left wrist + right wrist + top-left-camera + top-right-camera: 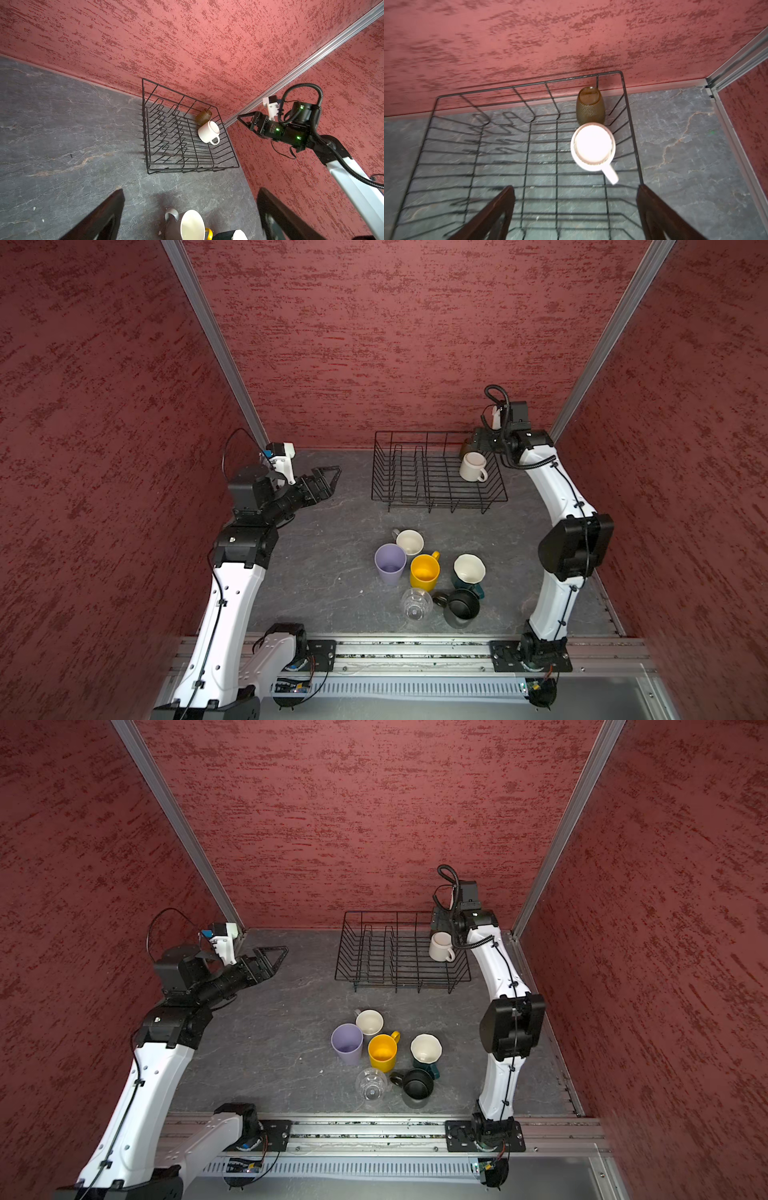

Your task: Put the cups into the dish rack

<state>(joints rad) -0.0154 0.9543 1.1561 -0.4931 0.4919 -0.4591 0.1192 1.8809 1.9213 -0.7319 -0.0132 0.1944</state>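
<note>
Rack (415, 485) (386, 965) sits on the grey worktop (324, 564) in the upper middle of both top views, near the back wall; two cups are in it, both at its far right corner. White mug (471, 466) (441, 946) stands on the rack wires, mouth down as far as I can see, handle toward lower right of frame; brown glass (590, 106) is just behind it in the corner itself, base up; touching the mug or only v. close, can't tell. In the top views the glass is mostly hidden by the R arm's wrist.

R arm (557, 497) runs up the right side of frame; its jaws hang over that corner of the rack, apart, nothing btwn them. In the R wrist view both jaws show at the bottom of frame w/ mug & glass above them, clear of both.

L arm (232, 593) is on the left side; its jaws point toward the rack from left of ctr, wide apart, empty, above bare worktop, well apart from the rack.

Six cups stand in a tight cluster on the worktop, lower middle of both top views:
- grey mug (409, 541) (369, 1021) at the top, cream inside
- purple cup (390, 562) (347, 1042) to its lower left
- yellow mug (424, 570) (382, 1050) in the middle, handle to upper right
- teal mug (468, 570) (426, 1050), white inside, on the right
- clear glass (417, 603) (371, 1083) at btm left
- black mug (459, 605) (415, 1085) at btm right
</note>
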